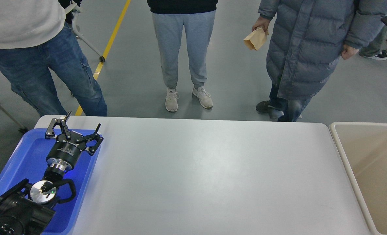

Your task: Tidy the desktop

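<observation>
Hovering over the blue plastic tray (23, 156) beside the smooth pale grey desktop (206, 176), my left gripper (82, 122) spreads its fingers, holding nothing, likely done releasing.

Desktop (206, 176): pale grey-white, smooth, rounded corners, lying flat w/ bare middle.
</observation>
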`<state>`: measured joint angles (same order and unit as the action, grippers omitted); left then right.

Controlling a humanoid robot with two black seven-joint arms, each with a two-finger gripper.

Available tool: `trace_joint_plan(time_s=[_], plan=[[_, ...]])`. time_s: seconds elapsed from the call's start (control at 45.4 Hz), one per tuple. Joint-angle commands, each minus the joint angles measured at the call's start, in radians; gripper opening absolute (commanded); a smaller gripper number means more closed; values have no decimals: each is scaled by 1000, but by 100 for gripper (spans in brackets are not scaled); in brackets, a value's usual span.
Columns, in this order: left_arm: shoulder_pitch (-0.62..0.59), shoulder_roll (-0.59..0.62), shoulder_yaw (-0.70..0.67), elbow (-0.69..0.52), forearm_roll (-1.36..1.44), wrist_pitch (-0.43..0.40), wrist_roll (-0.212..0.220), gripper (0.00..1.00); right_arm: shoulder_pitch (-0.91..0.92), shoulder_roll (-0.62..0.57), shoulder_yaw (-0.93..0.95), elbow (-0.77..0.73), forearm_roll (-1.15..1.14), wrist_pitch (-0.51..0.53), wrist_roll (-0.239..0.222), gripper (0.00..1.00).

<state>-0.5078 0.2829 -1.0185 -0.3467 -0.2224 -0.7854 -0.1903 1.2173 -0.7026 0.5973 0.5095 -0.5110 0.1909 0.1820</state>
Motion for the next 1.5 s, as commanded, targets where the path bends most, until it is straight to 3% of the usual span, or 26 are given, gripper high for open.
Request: trace_joint_plan(time_s=[0.0,0.286,0.639,0.749,0.881,0.903,0.991,1.233,1.476], plan=[[0,-1,0,0,0,0,0,100,-36,14,179,56,117,-8,-4,100],[0,-1,0,2,0,0,0,100,-166,20,187,195,362,-10,-12,100],[0,-1,0,2,0,0,0,100,-343,221,289,190,405,-8,10,100],[0,1,0,2,0,0,0,100,-390,265,288,190,404,-1,91,100],[0,-1,0,2,0,0,0,100,-469,305,286,188,391,1,272,100],[0,-1,0,2,0,0,0,100,-495,308,280,190,390,4,330,100],[0,-1,0,2,0,0,0,100,-542,310,272,188,390,21,392,100],[0,-1,0,2,0,0,0,100,-691,373,276,191,390,65,416,100],[0,-1,0,2,0,0,0,100,-716,396,274,188,390,65,415,100]])
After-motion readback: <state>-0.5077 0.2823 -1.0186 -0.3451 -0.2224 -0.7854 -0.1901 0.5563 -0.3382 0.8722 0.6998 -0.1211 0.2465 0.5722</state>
